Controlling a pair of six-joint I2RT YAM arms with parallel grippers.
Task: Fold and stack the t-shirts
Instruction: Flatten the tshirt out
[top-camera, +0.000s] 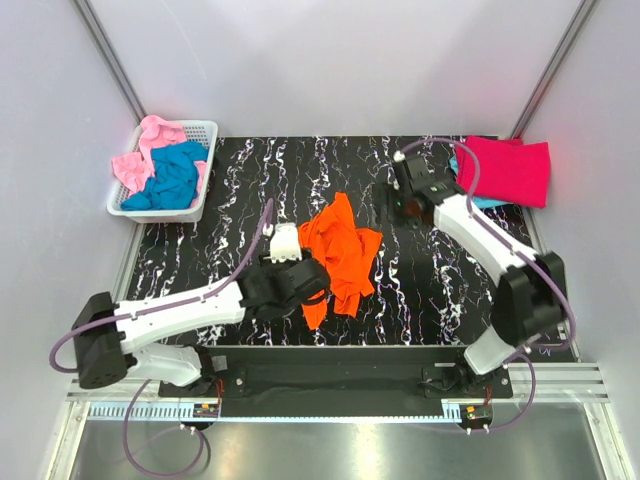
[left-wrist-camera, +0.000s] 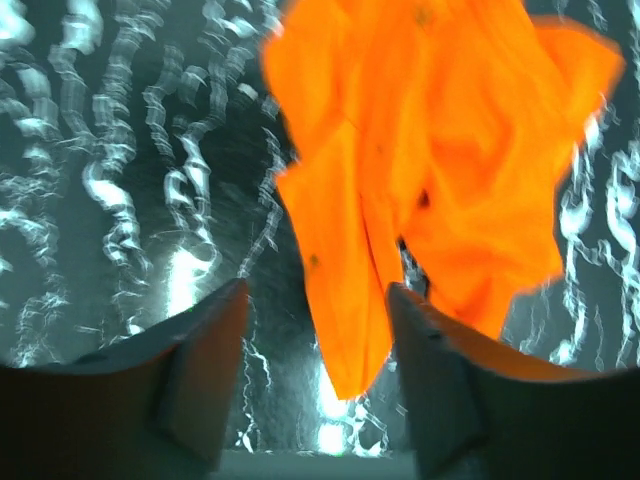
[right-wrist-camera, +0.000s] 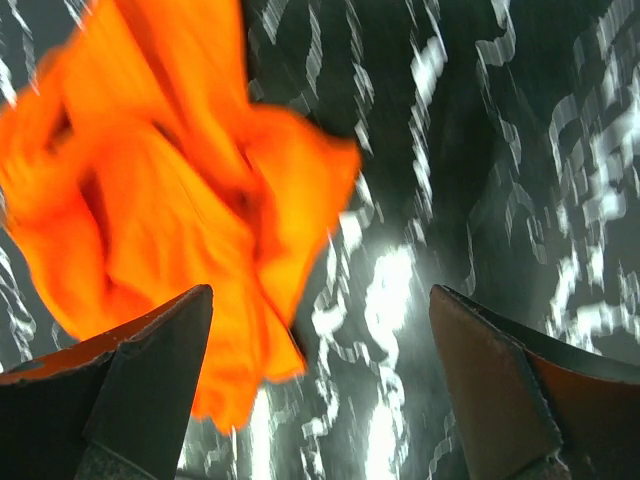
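A crumpled orange t-shirt (top-camera: 342, 252) lies in the middle of the table. My left gripper (top-camera: 308, 284) is open at the shirt's near-left edge. In the left wrist view the orange shirt (left-wrist-camera: 440, 160) fills the upper right and a hanging tip of it reaches down between the spread fingers (left-wrist-camera: 318, 300). My right gripper (top-camera: 405, 203) is open and empty, just right of the shirt. In the right wrist view the shirt (right-wrist-camera: 160, 220) lies left of the gripper (right-wrist-camera: 320, 292). A folded crimson-pink t-shirt (top-camera: 505, 170) lies at the back right on a teal one (top-camera: 487, 202).
A white lattice basket (top-camera: 196, 205) at the back left holds a light pink t-shirt (top-camera: 145, 150) and a teal blue t-shirt (top-camera: 175, 175). The black marbled table (top-camera: 430, 290) ends at a metal rail (top-camera: 340, 395) by the arm bases. Grey walls close in the sides.
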